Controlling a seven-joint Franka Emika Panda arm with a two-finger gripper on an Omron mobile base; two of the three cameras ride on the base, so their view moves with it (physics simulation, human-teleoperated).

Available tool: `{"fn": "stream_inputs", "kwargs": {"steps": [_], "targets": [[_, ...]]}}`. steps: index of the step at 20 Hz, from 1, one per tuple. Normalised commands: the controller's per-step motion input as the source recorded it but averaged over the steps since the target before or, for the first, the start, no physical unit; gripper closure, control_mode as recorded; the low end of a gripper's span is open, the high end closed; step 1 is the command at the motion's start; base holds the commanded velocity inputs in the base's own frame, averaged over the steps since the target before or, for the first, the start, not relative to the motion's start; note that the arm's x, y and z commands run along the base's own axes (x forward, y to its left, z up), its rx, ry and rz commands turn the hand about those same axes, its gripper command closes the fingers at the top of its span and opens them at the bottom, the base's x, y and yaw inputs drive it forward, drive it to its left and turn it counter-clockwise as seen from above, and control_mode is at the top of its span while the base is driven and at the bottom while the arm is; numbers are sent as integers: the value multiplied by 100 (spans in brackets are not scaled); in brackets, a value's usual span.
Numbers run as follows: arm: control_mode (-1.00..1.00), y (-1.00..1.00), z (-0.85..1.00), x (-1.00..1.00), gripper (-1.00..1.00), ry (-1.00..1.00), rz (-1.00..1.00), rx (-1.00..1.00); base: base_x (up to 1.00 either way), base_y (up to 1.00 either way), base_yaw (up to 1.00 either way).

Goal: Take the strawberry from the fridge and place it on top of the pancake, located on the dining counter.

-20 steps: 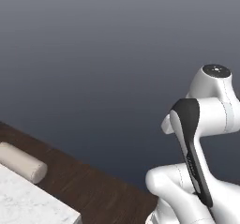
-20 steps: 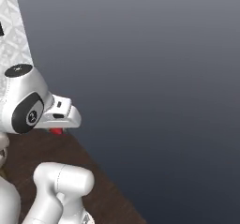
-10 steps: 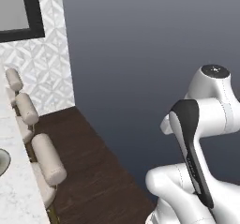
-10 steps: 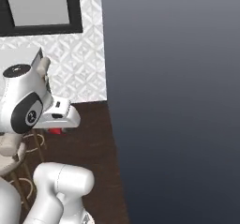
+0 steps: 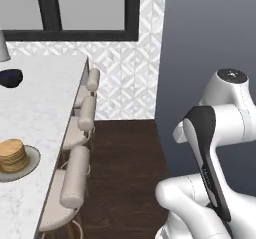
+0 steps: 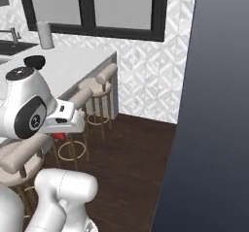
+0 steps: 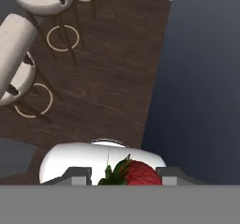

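Observation:
My gripper (image 7: pixel 124 175) is shut on the strawberry (image 7: pixel 136 173), a small red fruit with green leaves held between the two finger tips. From the right base view the strawberry (image 6: pixel 58 135) peeks out red under the hand, with the gripper (image 6: pixel 56 134) held above the floor beside the stools. The pancake (image 5: pixel 12 154) is a golden stack on a pale plate (image 5: pixel 33 159) on the white marble dining counter (image 5: pixel 45 103), far to the left of the arm. The fridge is out of view.
Three beige stools (image 5: pixel 74 184) (image 5: pixel 85 113) (image 5: pixel 93 80) line the counter's edge. A dark bowl (image 5: pixel 10 77) and a grey cylinder (image 6: pixel 44 34) stand on the counter. A tall dark grey flat surface (image 5: pixel 210 28) rises on the right. Dark wood floor (image 5: pixel 125 173) lies between.
The whole picture has swung: the base has turned, bringing the dining counter, stools, pancake and window wall into sight. The strawberry stays held in the gripper.

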Motion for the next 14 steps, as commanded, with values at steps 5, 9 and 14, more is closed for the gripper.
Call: {"fn": "stream_inputs", "kwargs": {"steps": [5, 9, 14], "targets": [[100, 0, 0, 0, 100, 0, 0, 0, 63, -17, 94], [100, 0, 0, 0, 100, 0, 0, 0, 41, -8, 100], [100, 0, 0, 0, 100, 0, 0, 0, 28, -32, 94]]}}
